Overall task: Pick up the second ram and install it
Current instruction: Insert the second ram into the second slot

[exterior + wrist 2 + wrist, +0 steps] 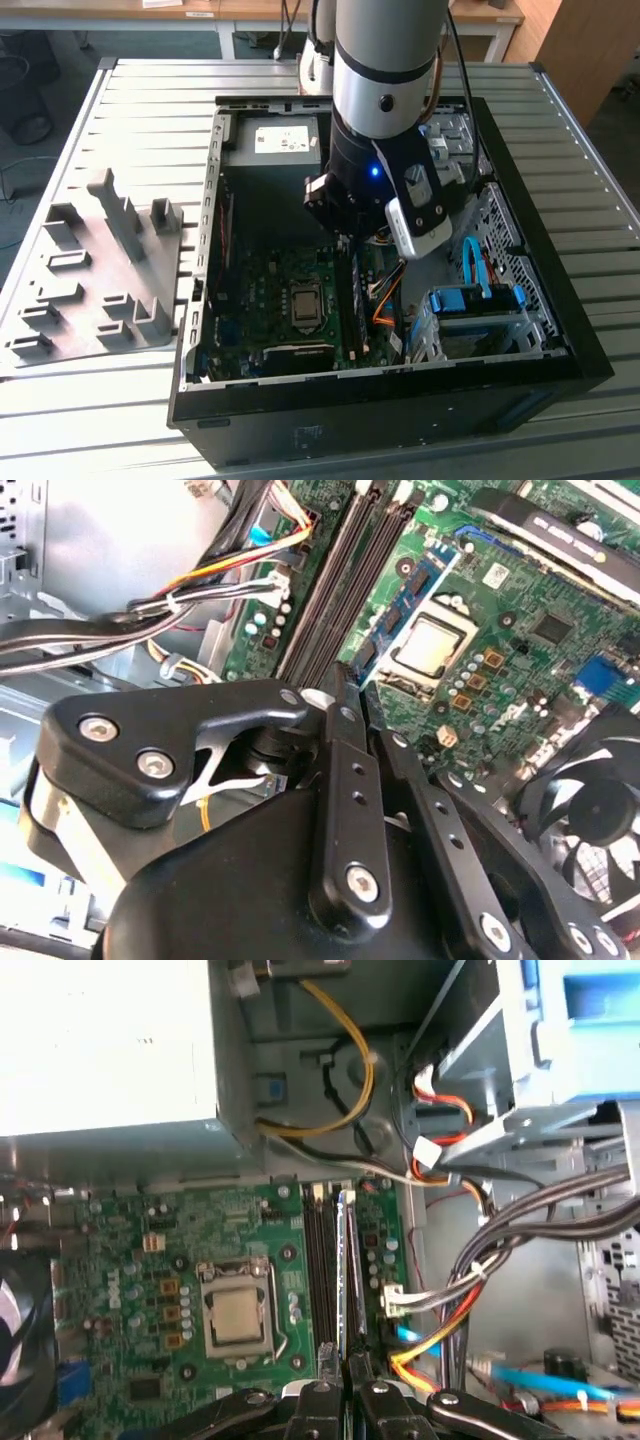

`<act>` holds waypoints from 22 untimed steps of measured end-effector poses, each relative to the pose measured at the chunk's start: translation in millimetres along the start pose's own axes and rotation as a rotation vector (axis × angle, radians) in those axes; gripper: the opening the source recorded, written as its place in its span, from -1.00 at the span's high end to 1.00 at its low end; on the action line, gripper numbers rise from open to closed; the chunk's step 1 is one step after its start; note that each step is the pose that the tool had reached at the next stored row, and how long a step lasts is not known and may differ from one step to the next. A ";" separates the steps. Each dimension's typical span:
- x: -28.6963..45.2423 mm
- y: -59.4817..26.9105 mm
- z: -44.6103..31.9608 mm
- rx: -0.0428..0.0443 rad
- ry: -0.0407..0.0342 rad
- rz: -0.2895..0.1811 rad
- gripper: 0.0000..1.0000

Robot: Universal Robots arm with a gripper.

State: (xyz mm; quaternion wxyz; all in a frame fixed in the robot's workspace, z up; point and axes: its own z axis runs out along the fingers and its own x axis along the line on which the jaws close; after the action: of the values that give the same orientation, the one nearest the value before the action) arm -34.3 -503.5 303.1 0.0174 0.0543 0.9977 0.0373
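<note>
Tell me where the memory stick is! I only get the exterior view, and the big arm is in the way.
Observer: In the first wrist view, the second ram stands on edge along the black sockets, beside the processor.
Operator: Is the gripper close to it?
Observer: Yes. The gripper sits at one end of the stick, in line with it.
Operator: What else is down there?
Observer: In the second wrist view, a black fan sits past the processor.
</note>
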 end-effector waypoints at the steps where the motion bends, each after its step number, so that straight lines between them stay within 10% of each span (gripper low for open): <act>1: 0.0 -0.1 0.3 -0.0003 0.0009 -0.011 0.73; 22: 0.1 -0.6 6.2 -0.0021 0.0051 -0.066 0.73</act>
State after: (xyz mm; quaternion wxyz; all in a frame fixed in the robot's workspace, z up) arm -34.2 -503.5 296.9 0.0161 0.0215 0.9989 0.0379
